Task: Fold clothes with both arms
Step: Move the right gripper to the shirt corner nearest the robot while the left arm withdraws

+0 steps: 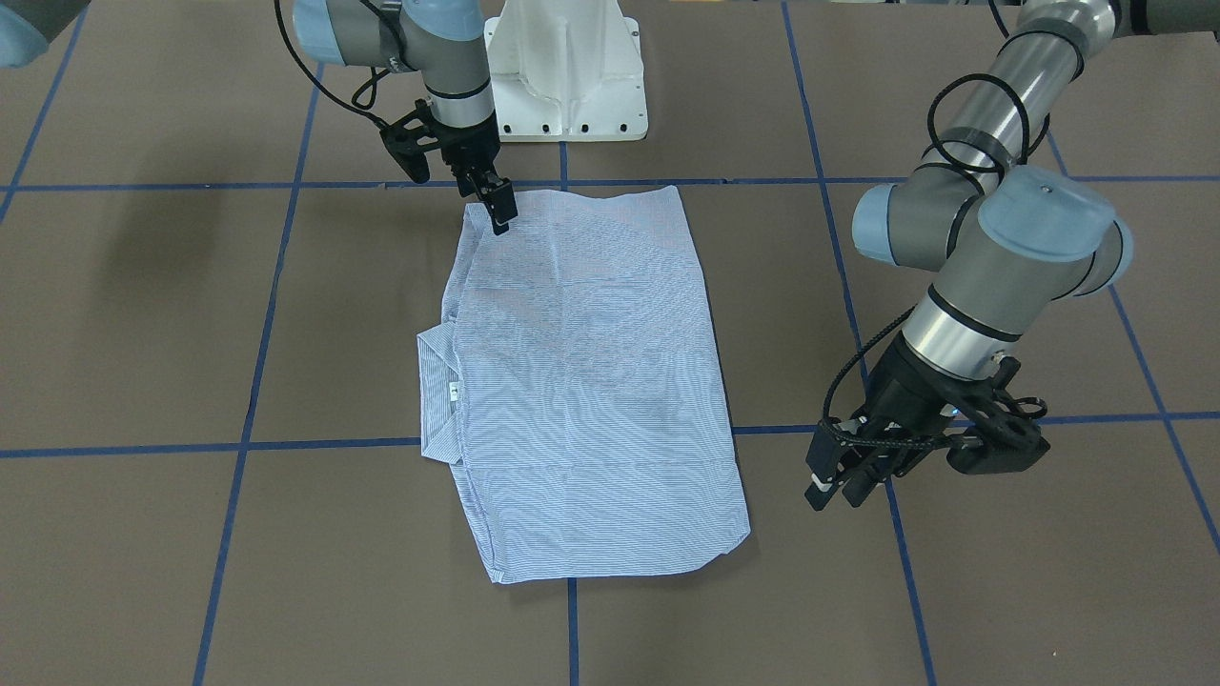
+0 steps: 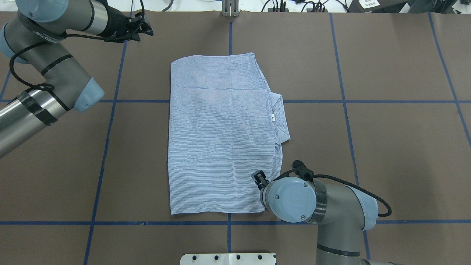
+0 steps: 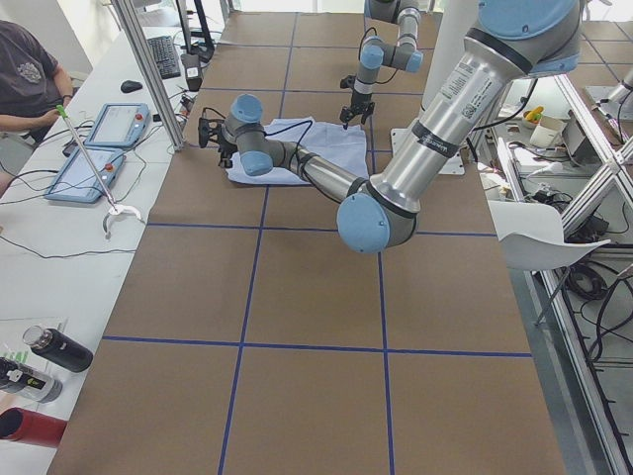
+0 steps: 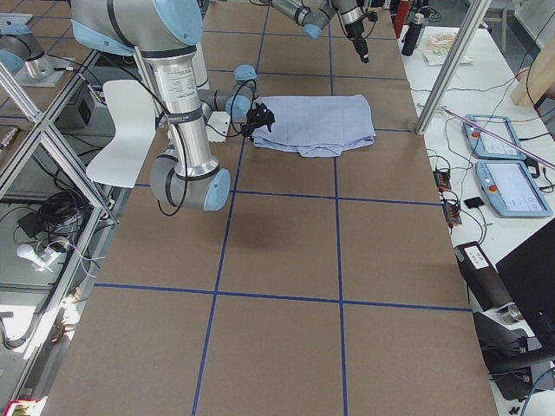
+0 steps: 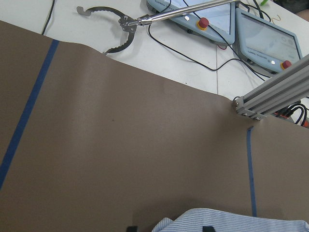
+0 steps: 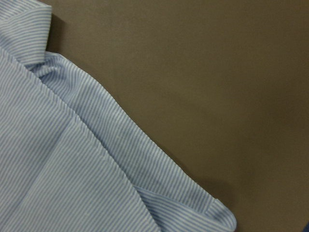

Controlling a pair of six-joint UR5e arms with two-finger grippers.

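Observation:
The light blue striped shirt (image 1: 581, 381) (image 2: 220, 136) lies flat on the brown table, folded into a rectangle. Its collar (image 1: 440, 391) with a white label sticks out on one long side. My right gripper (image 1: 502, 219) (image 2: 259, 177) is down at the shirt's corner nearest the robot's base. I cannot tell whether it is open or shut. The right wrist view shows fabric (image 6: 72, 169) and bare table but no fingers. My left gripper (image 1: 837, 495) (image 2: 145, 27) hangs open above bare table, clear of the shirt's far corner. The shirt's edge (image 5: 231, 220) shows between its fingertips.
The white pedestal base (image 1: 567, 71) stands just behind the shirt. Blue tape lines (image 2: 106, 147) grid the table. Past the far edge are an aluminium post (image 5: 270, 96), control tablets (image 5: 268, 36), a reach-grabber tool (image 5: 120, 29) and a seated person (image 3: 25, 84).

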